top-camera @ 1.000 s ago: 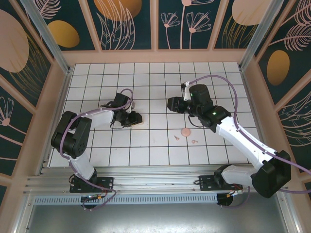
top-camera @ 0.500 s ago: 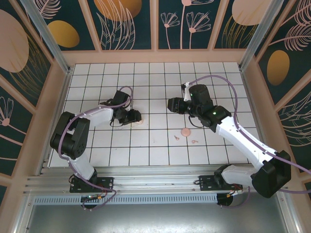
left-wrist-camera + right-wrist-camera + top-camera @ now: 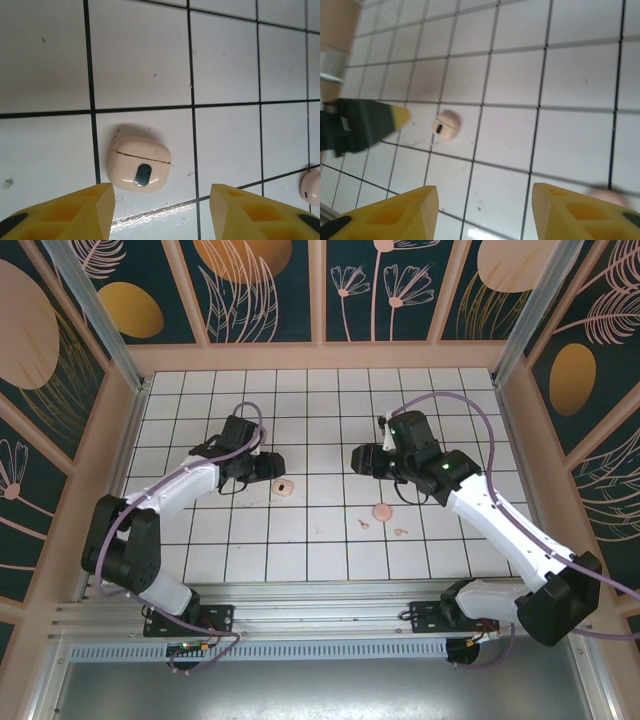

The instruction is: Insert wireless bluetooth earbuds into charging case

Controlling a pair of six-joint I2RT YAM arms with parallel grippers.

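Your left claw is hovering part open and empty by the charging case on the bench. Your right claw is hanging open, empty too. The earbuds are lying nearer it. They are probably light and slick, so pinch the stems.

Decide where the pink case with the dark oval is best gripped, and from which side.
Probably grip the case by its two rounded ends, coming down from above. It lies flat, oval up, seam running end to end, so the top is the free side and the open left fingers line up with that width.
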